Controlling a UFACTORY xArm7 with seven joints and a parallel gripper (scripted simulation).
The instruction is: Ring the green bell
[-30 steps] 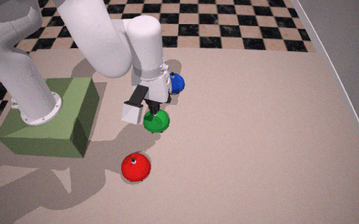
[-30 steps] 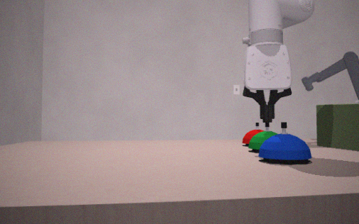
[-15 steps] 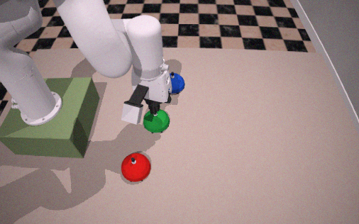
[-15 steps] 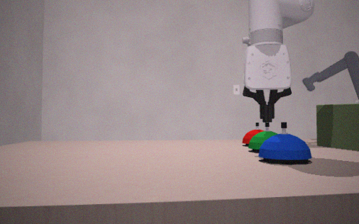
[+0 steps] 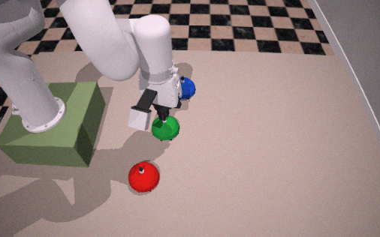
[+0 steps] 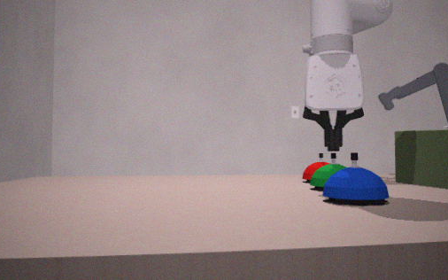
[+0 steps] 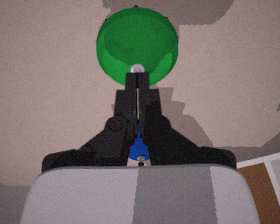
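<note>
The green bell (image 5: 165,127) sits on the table between the blue bell (image 5: 187,88) and the red bell (image 5: 143,177). My gripper (image 5: 163,116) is shut and empty, pointing straight down over the green bell's button. In the side view the fingertips (image 6: 333,148) stand just above the green bell's button (image 6: 333,155), with a thin gap or bare contact; I cannot tell which. The button stands up from the dome (image 6: 328,175). In the wrist view the fingertips meet at the button (image 7: 136,68) on the green dome (image 7: 136,44).
The blue bell (image 6: 355,183) is closest to the side camera, the red bell (image 6: 314,170) farthest. The arm's green base block (image 5: 55,124) stands at the left. The table's right edge (image 5: 370,112) runs along the grey wall.
</note>
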